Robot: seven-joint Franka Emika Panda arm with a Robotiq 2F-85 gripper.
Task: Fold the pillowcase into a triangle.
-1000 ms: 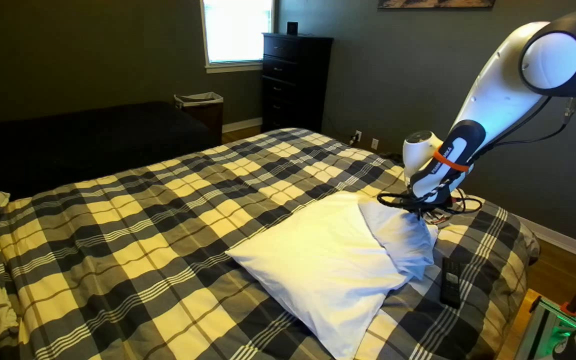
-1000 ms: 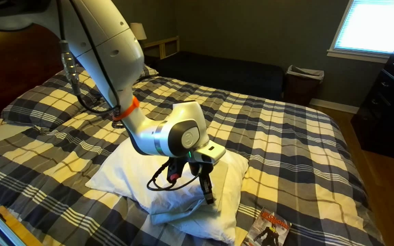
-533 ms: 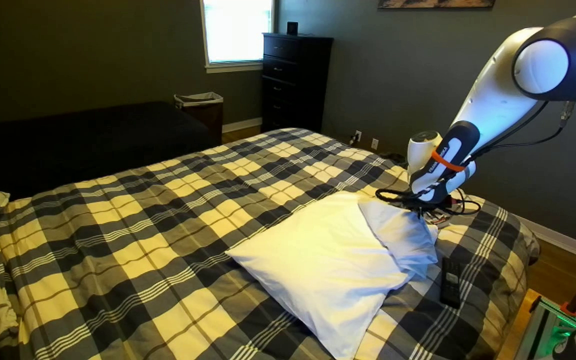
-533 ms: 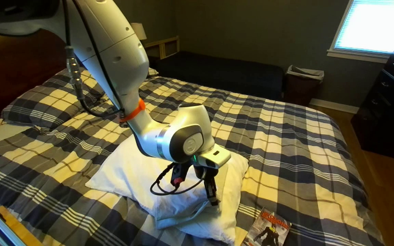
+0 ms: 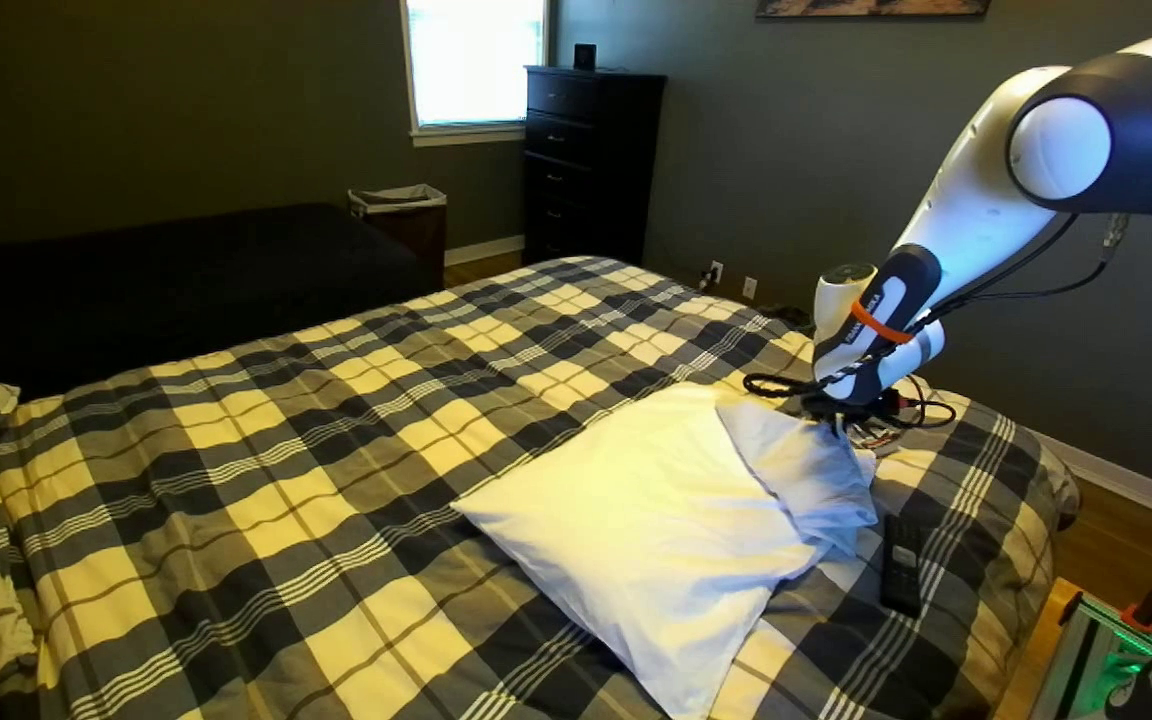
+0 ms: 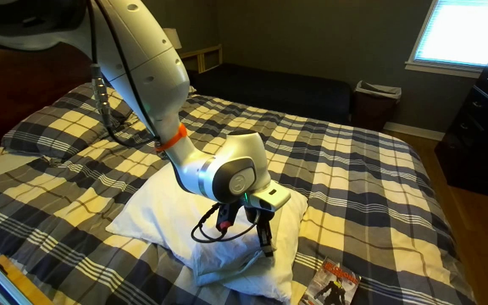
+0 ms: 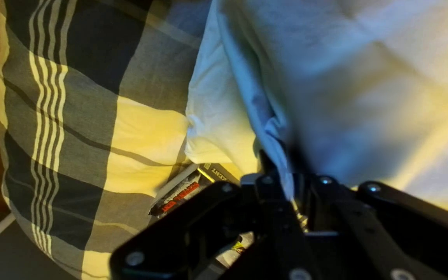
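Pillowcase [image 5: 656,510]: 1 fold pinched in the gripper [image 7: 280,158]. We'd carry it low and slow (soft cloth may slip), keeping the crease diagonal before letting go.

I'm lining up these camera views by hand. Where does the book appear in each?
In an exterior view: the book right of centre, only a small part showing.
In an exterior view: the book at the bottom, right of centre, cut by the frame.
Wrist view: the book low, left of centre, partly hidden by the pincer.
Shared landmark: the pillowcase, near the book in all three.
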